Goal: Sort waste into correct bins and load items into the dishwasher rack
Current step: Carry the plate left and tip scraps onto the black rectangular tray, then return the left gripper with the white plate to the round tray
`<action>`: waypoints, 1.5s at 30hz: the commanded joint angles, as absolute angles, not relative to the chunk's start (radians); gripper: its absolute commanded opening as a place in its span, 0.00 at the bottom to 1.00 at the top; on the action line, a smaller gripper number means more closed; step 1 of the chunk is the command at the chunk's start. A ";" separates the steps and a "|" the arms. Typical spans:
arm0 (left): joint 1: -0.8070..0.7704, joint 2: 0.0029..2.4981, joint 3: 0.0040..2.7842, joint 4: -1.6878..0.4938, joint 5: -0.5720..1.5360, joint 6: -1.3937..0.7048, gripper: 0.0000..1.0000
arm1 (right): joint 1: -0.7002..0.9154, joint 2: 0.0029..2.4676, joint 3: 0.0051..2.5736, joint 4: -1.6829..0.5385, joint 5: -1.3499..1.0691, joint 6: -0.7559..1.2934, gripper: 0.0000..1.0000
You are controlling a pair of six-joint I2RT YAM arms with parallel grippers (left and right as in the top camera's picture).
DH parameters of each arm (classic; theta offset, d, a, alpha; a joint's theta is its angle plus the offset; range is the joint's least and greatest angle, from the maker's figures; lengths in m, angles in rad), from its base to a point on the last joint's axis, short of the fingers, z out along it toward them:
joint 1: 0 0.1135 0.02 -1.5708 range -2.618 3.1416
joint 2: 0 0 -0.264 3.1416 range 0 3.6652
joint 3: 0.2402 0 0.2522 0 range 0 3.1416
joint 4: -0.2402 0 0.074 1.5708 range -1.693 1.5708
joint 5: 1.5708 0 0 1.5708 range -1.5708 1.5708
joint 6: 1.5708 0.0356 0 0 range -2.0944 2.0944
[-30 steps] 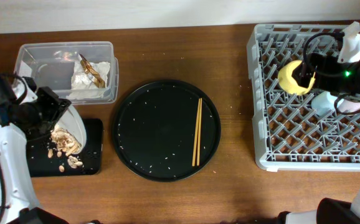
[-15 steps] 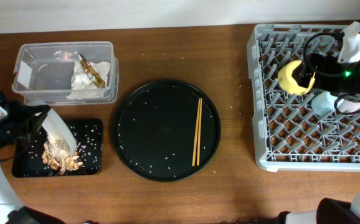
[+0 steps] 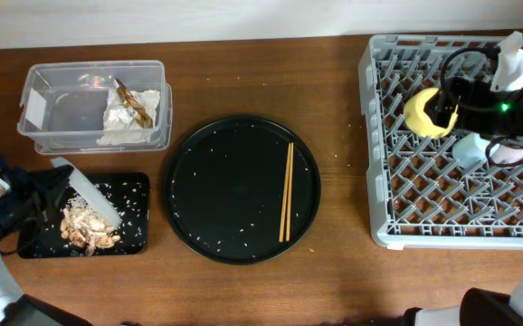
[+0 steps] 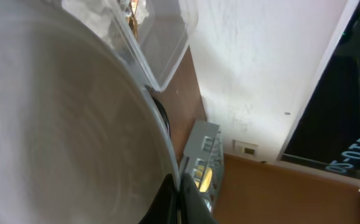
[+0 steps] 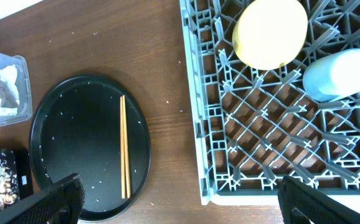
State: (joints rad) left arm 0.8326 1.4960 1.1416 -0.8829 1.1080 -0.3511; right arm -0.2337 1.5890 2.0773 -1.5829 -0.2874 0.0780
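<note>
The left gripper [image 3: 49,186] is clamping the rim of the grey plate [image 3: 90,195], tilting it over the shallow black tray [image 3: 137,206] holding the food scraps [image 3: 85,228], while the dishwasher rack [image 3: 397,195] is standing well apart on the right, under the right gripper [image 3: 446,104] with fingers apart.

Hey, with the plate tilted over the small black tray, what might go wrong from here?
The left gripper holds the grey plate by its rim, tilted; it might slip on the way to the dishwasher rack. The food scraps lie close to the shallow black tray's front edge, so a nudge from the plate may push some onto the table.
</note>
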 commanded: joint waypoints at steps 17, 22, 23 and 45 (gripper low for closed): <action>-0.134 1.101 1.143 -0.934 0.406 -0.434 0.01 | -0.229 1.595 2.074 -1.582 -0.276 0.075 0.98; -0.478 1.297 1.143 -0.777 -0.009 -0.433 0.01 | -0.229 1.596 2.074 -1.582 -0.276 0.075 0.99; -0.490 1.363 1.143 -0.751 -0.012 -0.433 0.01 | -0.229 1.595 2.074 -1.582 -0.276 0.075 0.98; -0.582 1.608 1.164 -0.566 0.030 -0.410 0.34 | -0.229 1.595 2.074 -1.582 -0.276 0.076 0.98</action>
